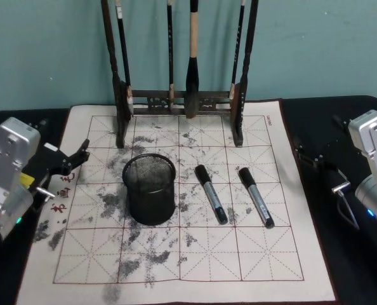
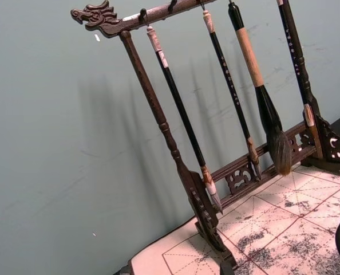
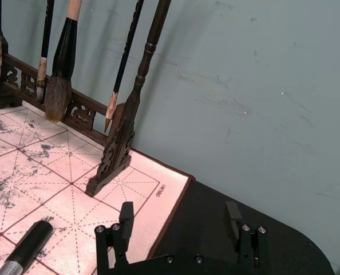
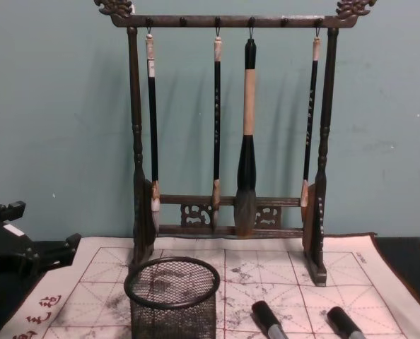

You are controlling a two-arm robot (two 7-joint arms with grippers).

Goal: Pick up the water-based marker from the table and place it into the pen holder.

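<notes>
Faintly, "deli" along mat edge.

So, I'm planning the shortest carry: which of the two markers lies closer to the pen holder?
The left marker, lying just beside the pen holder; the other marker lies farther off, to the robot's right.

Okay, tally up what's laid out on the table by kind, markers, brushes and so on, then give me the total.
Markers: 2
Pen holder: 1
Brush rack: 1
Hanging brushes: 4
Calligraphy mat: 1
Total: 9
</notes>
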